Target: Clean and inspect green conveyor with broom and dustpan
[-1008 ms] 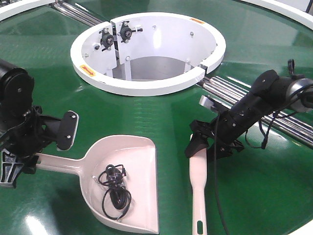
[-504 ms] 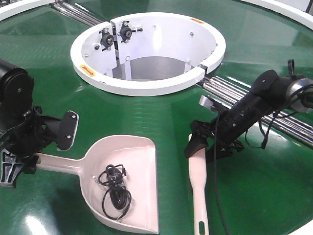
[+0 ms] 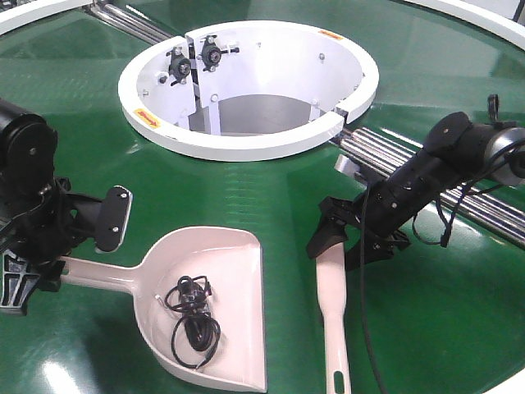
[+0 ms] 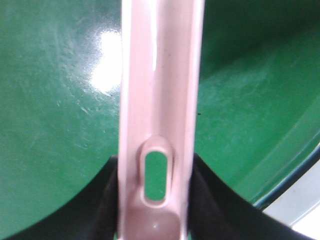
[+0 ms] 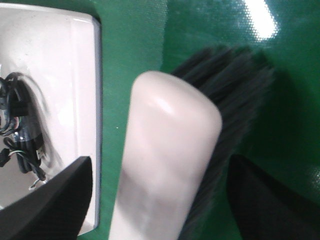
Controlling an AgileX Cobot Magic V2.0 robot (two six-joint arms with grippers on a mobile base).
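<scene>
Front view: the green conveyor (image 3: 271, 197) fills the field, glossy, with pale glare patches. A white hub ring (image 3: 246, 146), open in the middle, sits upper centre. Steel roller strips (image 3: 394, 160) run out from it to the right, and a white outer rim (image 3: 484, 12) cuts the top corners. The dustpan (image 3: 225, 254) lies flat on the belt left of centre, mouth facing right, with a tangle of black cable (image 3: 190, 316) inside it. Its handle reaches left into my left gripper (image 3: 57, 258). The broom (image 3: 332, 312) lies just right of the pan without touching it, handle toward the near edge, head under my right gripper (image 3: 351, 245). Left wrist view: the pan handle with its hang slot runs up the middle over shiny green. My dark fingers (image 4: 75, 210) sit hard against both its sides by the slot, clamped on it. Right wrist view: the broom's rounded pale head lies between my fingers (image 5: 45, 200), which are spread, green showing on each side, touching nothing. A dark streaky fringe, bristle-like, shows past its right edge. The pan's flat lip and cable are at left.
</scene>
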